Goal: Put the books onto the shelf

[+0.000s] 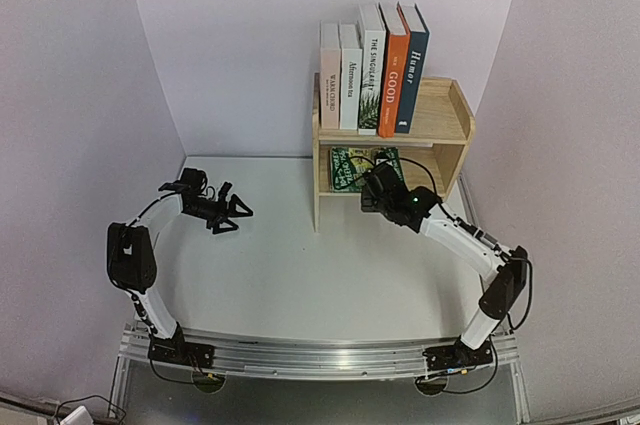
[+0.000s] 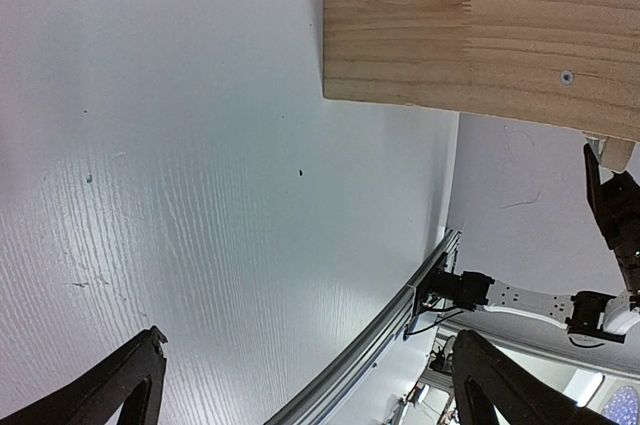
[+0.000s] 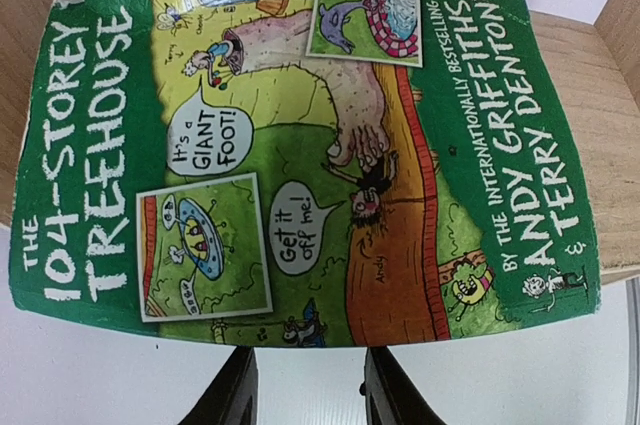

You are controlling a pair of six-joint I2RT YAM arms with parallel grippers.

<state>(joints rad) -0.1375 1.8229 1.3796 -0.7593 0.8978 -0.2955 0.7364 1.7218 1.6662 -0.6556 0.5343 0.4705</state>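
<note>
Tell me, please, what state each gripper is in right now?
Left gripper: open, empty.
Right gripper: jaws narrowly apart, empty, at the green illustrated Treehouse book.

A white table (image 1: pixel 290 285) fills the middle. Plain pale walls (image 1: pixel 240 45) stand at the far side, the left and the right. A shiny metal rail (image 1: pixel 320 357) runs along the near edge. Black wires (image 1: pixel 97 399) lie at the near left corner.

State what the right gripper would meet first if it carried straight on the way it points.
The green Treehouse book at the lower tier of the shelf, directly ahead of the right gripper; the gap between them is hard to judge.
</note>
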